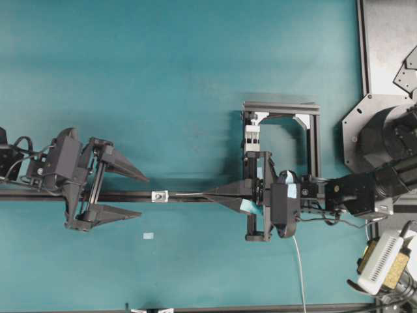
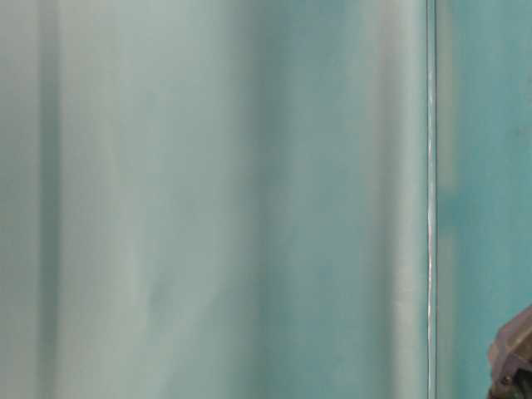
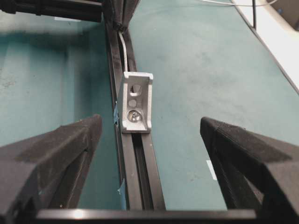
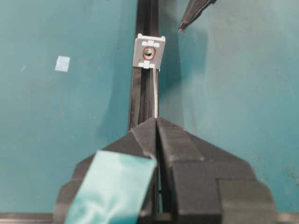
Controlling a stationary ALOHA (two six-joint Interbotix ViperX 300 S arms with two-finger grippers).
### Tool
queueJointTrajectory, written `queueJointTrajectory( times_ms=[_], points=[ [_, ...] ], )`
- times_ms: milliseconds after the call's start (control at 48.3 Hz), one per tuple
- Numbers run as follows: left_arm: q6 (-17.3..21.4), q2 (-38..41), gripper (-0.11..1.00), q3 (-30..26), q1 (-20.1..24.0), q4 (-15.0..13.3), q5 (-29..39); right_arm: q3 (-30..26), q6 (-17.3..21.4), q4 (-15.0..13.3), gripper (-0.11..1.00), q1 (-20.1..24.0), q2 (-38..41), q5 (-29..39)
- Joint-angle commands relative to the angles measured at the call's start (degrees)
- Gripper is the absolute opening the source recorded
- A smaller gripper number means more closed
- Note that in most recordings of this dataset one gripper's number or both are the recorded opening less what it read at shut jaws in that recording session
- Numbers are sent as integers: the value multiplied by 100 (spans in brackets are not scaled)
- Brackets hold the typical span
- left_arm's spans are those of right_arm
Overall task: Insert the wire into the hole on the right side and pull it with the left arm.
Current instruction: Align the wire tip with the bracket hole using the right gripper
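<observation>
Right at 3 o'clock of the little bracket (image 1: 159,195), the right hand (image 1: 207,193) is pinching the wire (image 1: 189,193) shut, tip nearing the hole (image 4: 148,52). Left hand (image 1: 142,195) is waiting wide open, empty. Wire's thin, floppy; I'm guessing grabbing the stiff tip works best.

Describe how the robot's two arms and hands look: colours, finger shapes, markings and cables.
Both arms are black. The left hand has two long, tapering, pointed fingers with a rough matt surface and no tape; thin black cables loop behind it. The right hand has broader wedge-shaped fingers and carries pale-blue tape patches, with more on its wrist housing.
</observation>
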Motion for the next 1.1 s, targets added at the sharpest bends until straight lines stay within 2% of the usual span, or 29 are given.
queueJointTrajectory(
  times_ms=[0, 1077],
  points=[
    [9, -79, 71, -70, -35, -9, -62, -62, 9, 9, 3, 35, -70, -62],
    [-9, -79, 71, -229, -79, 0, 167, -255, 9, 0, 3, 35, 149, -220]
  ],
)
